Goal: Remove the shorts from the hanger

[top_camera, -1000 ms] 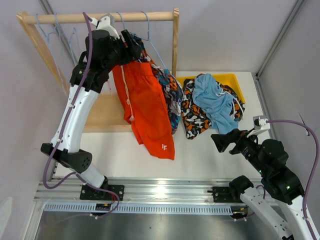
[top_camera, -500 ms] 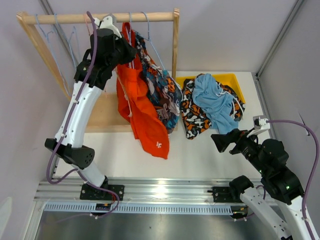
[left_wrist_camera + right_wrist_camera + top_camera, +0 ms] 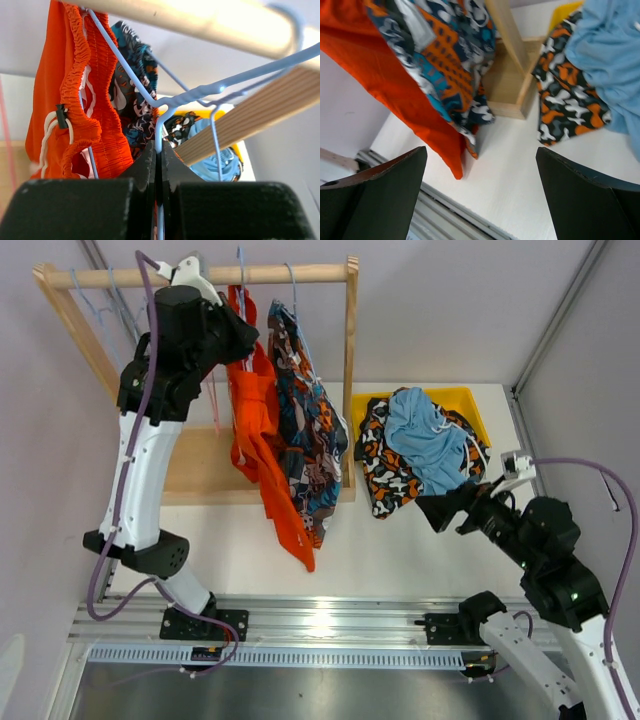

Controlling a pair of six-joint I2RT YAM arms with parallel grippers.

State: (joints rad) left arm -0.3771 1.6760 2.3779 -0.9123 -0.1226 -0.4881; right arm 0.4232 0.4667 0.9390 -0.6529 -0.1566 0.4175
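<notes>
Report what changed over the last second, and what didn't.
The left gripper rose toward the rail and shut on the blue hanger wire. The red-orange shorts, spread out toward the front before, swung left and hang narrower beside the patterned shorts. The right gripper edged slightly left, open as before. The light blue shorts and camouflage shorts stayed put.

White links and black joint housings are seen on the left arm [image 3: 140, 480] and right arm [image 3: 545, 540]; purple cables [image 3: 90, 590] are looped above black bases on the aluminium rail [image 3: 320, 625].
</notes>
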